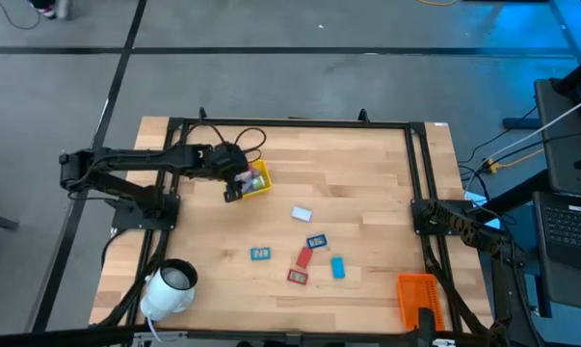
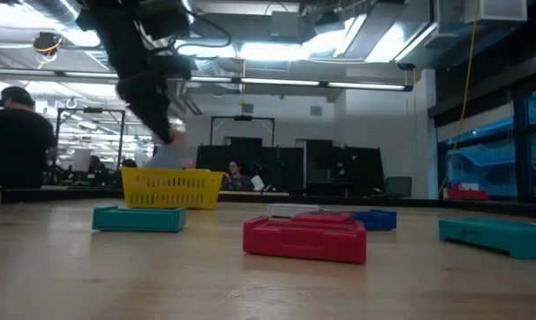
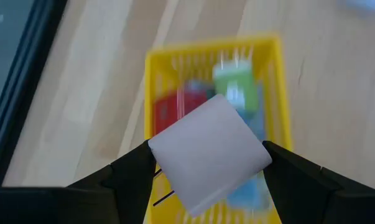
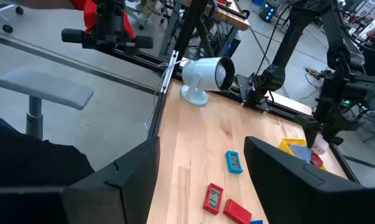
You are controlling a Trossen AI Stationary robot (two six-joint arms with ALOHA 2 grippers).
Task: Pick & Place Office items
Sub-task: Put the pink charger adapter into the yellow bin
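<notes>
The left gripper [image 3: 209,163] sits in the upper left of the high view, above the yellow tray [image 1: 259,180]. Its fingers [image 3: 132,171] are spread about as wide as the pale flat piece [image 3: 209,152] pinched between them; that piece is turned cornerwise, one corner toward the tray. Inside the tray lie red, green and blue pieces. The right gripper [image 4: 203,168] waits at the right edge of the table [image 1: 367,173], jaws apart and empty. Loose in the middle of the high view lie a white piece [image 1: 302,214], a dark blue piece [image 1: 317,242], a teal piece [image 1: 260,253], two red pieces [image 1: 304,257] and a light blue piece [image 1: 338,267], long axes differing. Any labels are unreadable.
</notes>
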